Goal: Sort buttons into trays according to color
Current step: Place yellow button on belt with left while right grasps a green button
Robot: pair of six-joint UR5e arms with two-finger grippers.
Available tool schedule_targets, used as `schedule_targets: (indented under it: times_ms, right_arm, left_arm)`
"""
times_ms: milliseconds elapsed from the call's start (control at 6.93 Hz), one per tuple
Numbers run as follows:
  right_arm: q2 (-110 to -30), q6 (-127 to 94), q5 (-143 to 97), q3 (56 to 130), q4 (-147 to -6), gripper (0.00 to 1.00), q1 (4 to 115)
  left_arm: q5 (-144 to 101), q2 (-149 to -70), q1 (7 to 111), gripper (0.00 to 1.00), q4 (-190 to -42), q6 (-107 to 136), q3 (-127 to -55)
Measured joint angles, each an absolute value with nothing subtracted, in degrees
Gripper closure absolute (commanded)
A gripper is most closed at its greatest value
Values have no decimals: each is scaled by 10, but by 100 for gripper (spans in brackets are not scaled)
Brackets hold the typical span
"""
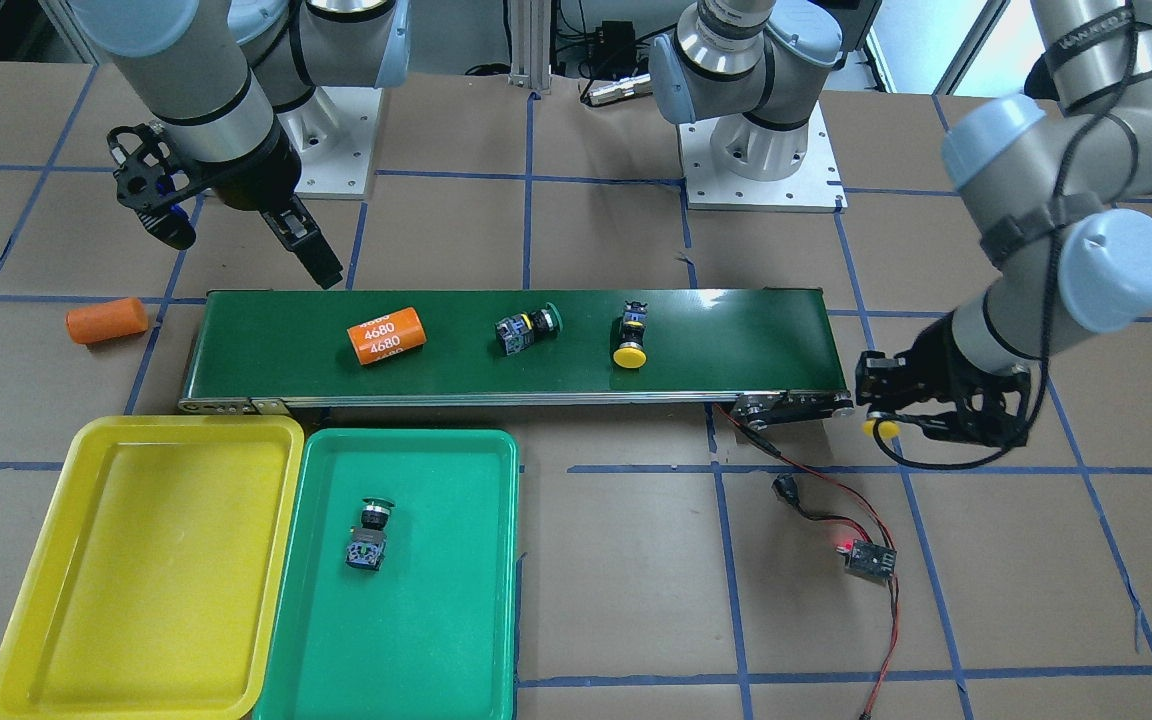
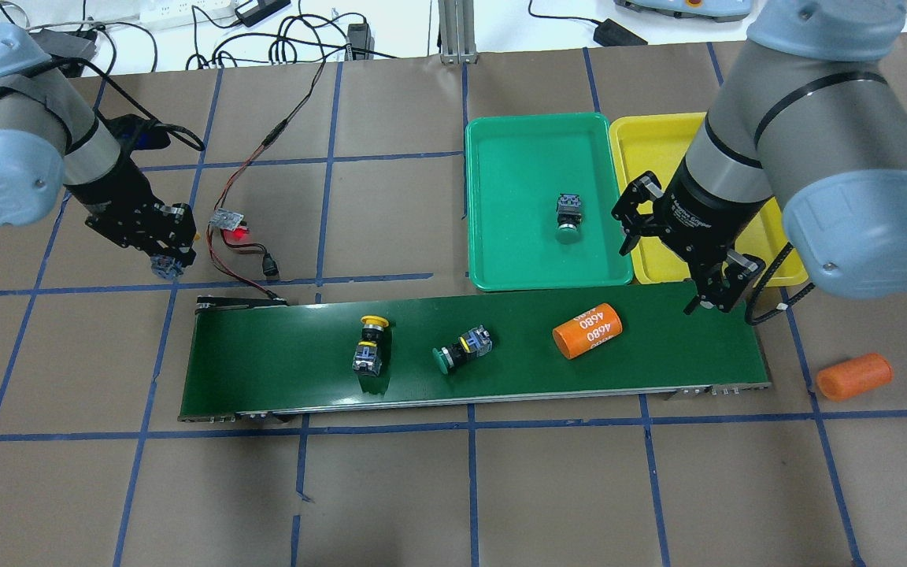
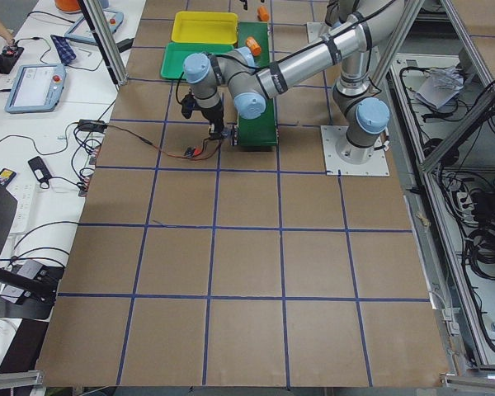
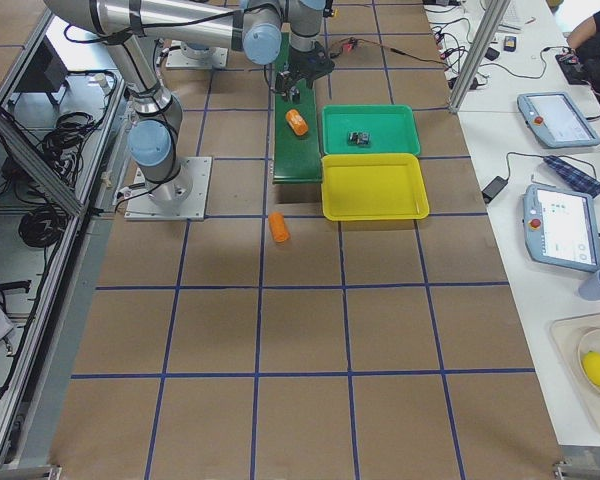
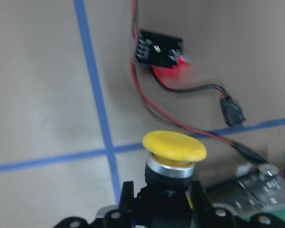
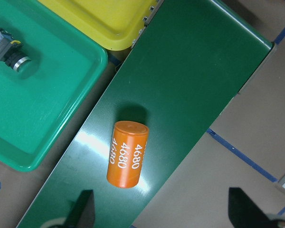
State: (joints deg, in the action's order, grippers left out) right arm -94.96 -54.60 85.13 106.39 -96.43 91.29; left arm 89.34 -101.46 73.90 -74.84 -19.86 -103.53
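**A:** How far along is the sorting?

**B:** About a quarter, I'd judge. One green button (image 1: pixel 368 535) lies in the green tray (image 1: pixel 476 620), just beside the conveyor belt (image 1: pixel 736 340). The yellow tray (image 1: pixel 36 600) next to it holds no button.

**A:** And the others?

**B:** A second green button (image 1: pixel 526 330) and a yellow button (image 1: pixel 631 338) lie near the belt's middle. A yellow-capped button (image 5: pixel 173 147) is just off the belt's end, away from the trays. The left fingers (image 5: pixel 198 199) pinch its black body, seemingly off the surface (image 1: pixel 616 560).

**A:** The right fingers (image 1: pixel 311 245)?

**B:** Spread wide and holding nothing, over the belt's tray end, near an orange cylinder (image 1: pixel 386 337).
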Motion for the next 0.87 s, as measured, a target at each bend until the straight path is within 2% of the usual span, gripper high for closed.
schedule_targets:
  times_ms: [289, 433, 577, 721, 866]
  right_arm:
    - [-945, -594, 822, 1079, -997, 0, 925]
    - [-936, -623, 814, 1081, -1008, 0, 939]
    - [-921, -659, 814, 1082, -1027, 0, 963]
    - [-900, -692, 820, 1082, -1051, 0, 990]
    - [-879, -715, 827, 1082, -1066, 0, 1010]
  left_arm:
    - [895, -934, 790, 100, -717, -119, -1136]
    - [893, -907, 803, 73, -703, -95, -1180]
    - [892, -895, 808, 54, -682, -85, -1212]
    - [891, -897, 810, 16, -668, -82, -1231]
    - [891, -900, 811, 0, -660, -83, -1240]
